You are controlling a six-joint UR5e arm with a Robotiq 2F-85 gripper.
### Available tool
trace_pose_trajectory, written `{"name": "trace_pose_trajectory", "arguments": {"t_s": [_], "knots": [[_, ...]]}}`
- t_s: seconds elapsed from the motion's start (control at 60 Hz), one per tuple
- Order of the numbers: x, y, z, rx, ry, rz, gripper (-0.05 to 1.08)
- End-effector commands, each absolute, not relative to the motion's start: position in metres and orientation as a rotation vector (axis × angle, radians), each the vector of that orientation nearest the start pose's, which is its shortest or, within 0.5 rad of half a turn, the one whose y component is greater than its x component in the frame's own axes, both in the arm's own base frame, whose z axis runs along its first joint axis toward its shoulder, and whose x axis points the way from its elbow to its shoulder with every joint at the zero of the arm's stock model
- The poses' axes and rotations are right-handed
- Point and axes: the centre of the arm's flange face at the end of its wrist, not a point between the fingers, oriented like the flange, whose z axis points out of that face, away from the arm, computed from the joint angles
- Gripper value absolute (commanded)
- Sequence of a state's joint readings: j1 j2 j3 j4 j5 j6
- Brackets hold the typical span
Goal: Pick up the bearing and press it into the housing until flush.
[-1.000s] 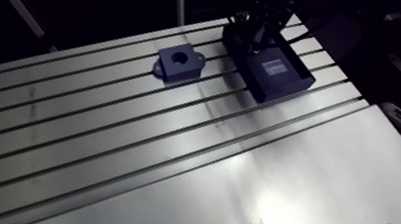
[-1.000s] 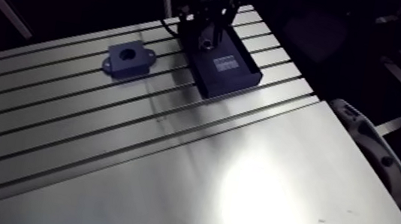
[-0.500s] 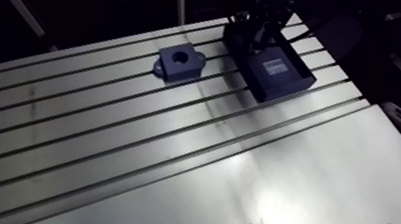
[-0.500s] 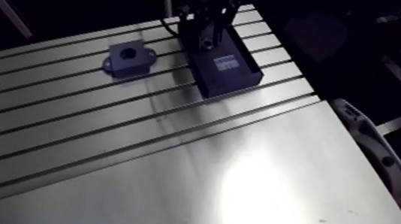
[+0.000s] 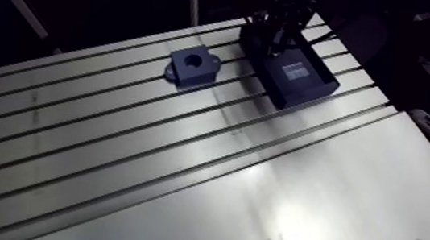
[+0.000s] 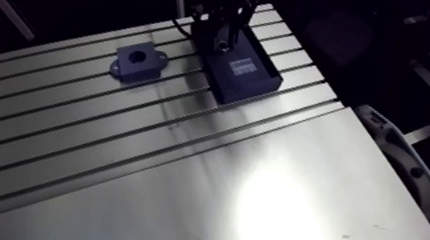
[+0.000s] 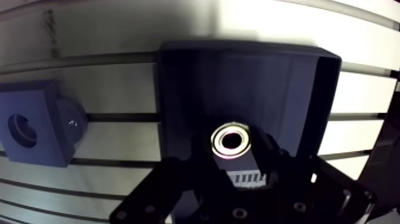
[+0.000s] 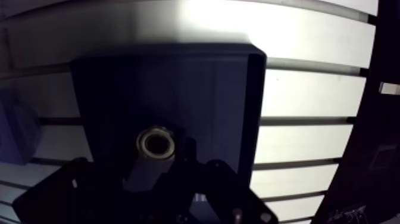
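Your gripper (image 7: 238,164) is down inside the black tray (image 7: 250,52), right at the bearing (image 7: 233,141), which lies flat with its bore up so its outer ring can be taken. I cannot tell whether the gripper is clenched. Off to the gripper's side, outside the tray, the housing (image 7: 27,128) sits on the bench (image 7: 119,89), hole upward for a straight press.

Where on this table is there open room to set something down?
The smooth part of the table, nearer than the slots, is bare. So are the slotted rows in front of the housing and those beside it, away from the tray. Only the far edge is crowded, where housing and tray sit close.
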State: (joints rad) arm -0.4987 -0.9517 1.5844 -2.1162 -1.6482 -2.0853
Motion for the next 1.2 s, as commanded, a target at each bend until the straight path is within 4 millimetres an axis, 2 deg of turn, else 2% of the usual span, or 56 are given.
{"name": "trace_pose_trajectory", "arguments": {"t_s": [0.017, 0.717, 0.917, 1.033, 1.2], "knots": [[-0.634, 0.202, 0.169, -0.03, 3.027, 0.038, 0.52], [-0.635, 0.203, 0.174, -0.034, 3.024, 0.071, 0.59], [-0.64, 0.203, 0.183, -0.043, 3.04, 0.08, 0.59], [-0.643, 0.203, 0.195, -0.04, 3.055, 0.085, 0.62], [-0.644, 0.187, 0.219, -0.056, 3.056, 0.085, 0.62]]}}
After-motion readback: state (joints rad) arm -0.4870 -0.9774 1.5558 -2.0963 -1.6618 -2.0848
